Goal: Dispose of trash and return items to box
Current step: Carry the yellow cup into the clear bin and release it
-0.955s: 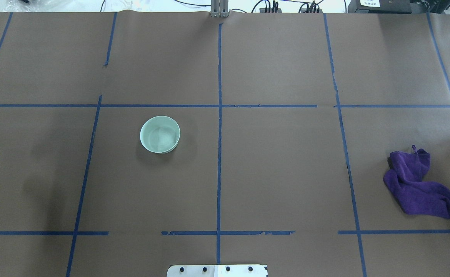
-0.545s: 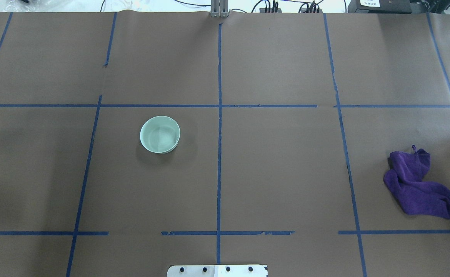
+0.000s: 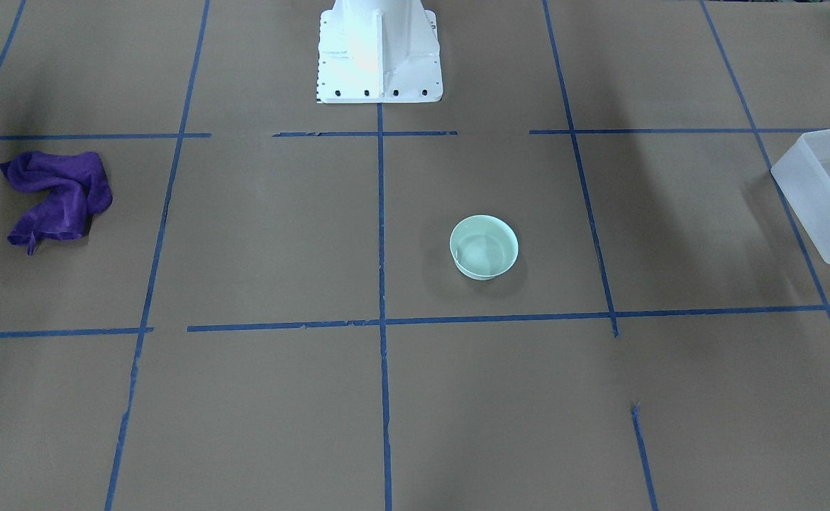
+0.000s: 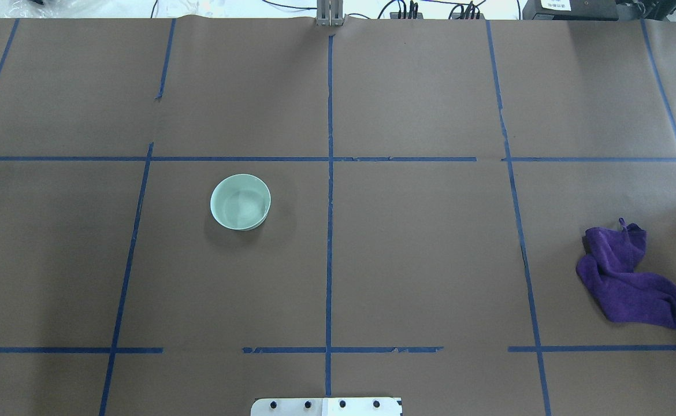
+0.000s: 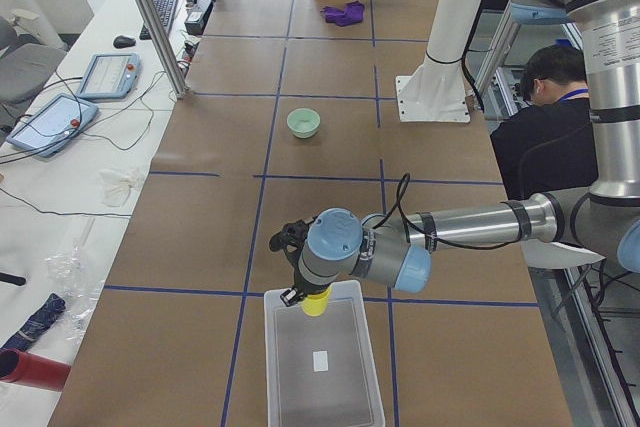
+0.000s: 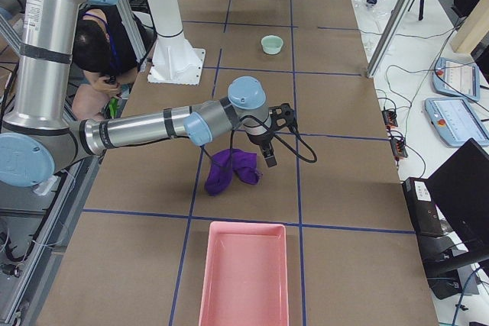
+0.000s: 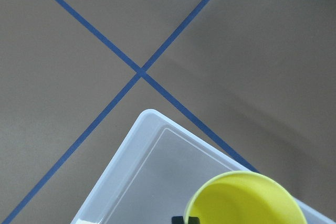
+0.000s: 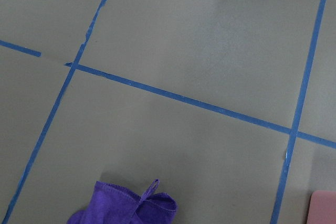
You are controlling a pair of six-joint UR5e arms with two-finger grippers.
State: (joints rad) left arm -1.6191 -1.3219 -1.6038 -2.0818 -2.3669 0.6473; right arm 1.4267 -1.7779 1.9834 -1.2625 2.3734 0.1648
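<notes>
Now the left gripper (image 5: 305, 295) grips the small, glossy yellow cup (image 7: 245, 199) over the frosted box (image 5: 322, 367). The mint bowl (image 4: 240, 202) sits mid-table. The right gripper's (image 6: 269, 159) jaws stand wide open.

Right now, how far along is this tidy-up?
Done: nothing lies in the box yet. In hand: the yellow cup is at the left gripper, over the box's end. Left: the green bowl stands on the table, well away from the box.
</notes>
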